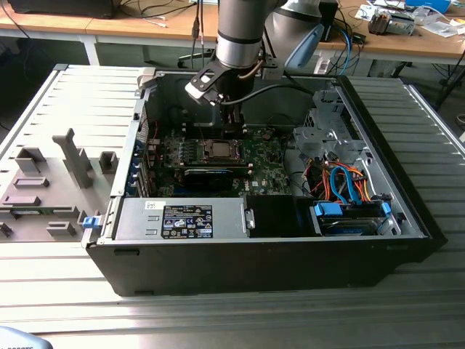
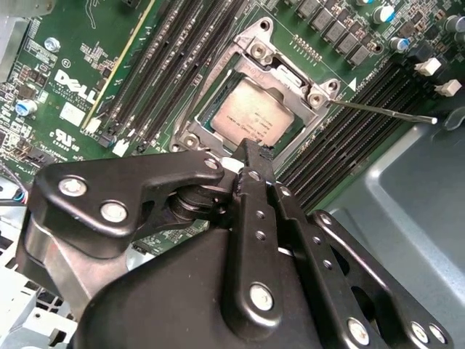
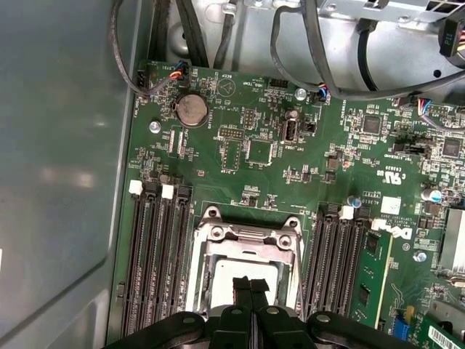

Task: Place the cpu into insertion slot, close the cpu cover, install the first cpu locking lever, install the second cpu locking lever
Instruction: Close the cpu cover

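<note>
Exterior view overlooks case (image 1: 254, 269); both wrist views closely share cpu (image 2: 251, 109) (image 3: 218, 283).

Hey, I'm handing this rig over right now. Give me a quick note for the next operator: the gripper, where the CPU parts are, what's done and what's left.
Gripper: shut and holding nothing, tips over the socket. I cannot tell whether they touch it.
cpu: seated in the socket on the motherboard.
cpu cover: lies flat around the cpu and looks closed.
Locking lever: one thin rod sticks out sideways from the socket corner, apparently unlatched. I cannot tell the state of the other lever.
Done: cpu placed, cover down.
Left: the locking levers, as far as the views show.
</note>
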{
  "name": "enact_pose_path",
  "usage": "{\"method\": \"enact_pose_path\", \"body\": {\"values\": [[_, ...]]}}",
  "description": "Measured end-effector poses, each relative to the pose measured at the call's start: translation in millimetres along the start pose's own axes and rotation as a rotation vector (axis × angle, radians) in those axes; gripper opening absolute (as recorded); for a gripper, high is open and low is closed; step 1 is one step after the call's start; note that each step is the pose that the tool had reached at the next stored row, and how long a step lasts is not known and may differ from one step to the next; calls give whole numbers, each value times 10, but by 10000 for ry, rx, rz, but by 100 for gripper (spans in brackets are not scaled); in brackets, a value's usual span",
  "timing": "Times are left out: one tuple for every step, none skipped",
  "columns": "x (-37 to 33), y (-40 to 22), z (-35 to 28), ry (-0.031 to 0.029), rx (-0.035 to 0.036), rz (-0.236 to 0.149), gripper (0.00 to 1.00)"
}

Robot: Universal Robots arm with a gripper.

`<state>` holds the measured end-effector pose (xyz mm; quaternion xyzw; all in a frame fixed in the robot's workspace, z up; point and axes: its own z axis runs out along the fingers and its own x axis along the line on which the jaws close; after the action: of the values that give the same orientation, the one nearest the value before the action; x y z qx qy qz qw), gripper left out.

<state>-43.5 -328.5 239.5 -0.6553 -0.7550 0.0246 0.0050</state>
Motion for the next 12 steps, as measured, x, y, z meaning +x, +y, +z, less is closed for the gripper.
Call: {"method": "enact_pose_path", "body": {"values": [[0, -3, 1, 0, 0, 0, 11], [1, -8, 2, 0, 0, 0, 11], [2, -14, 4, 0, -1, 0, 11], [3, -22, 6, 0, -1, 0, 11], [4, -25, 7, 0, 0, 0, 11], [4, -27, 8, 0, 0, 0, 11], [4, -30, 9, 0, 0, 0, 11], [5, -32, 10, 0, 0, 0, 11], [5, -35, 11, 0, 0, 0, 11], [6, -38, 12, 0, 0, 0, 11], [7, -44, 13, 0, 0, -1, 11], [7, -50, 15, 0, 0, 0, 11]]}}
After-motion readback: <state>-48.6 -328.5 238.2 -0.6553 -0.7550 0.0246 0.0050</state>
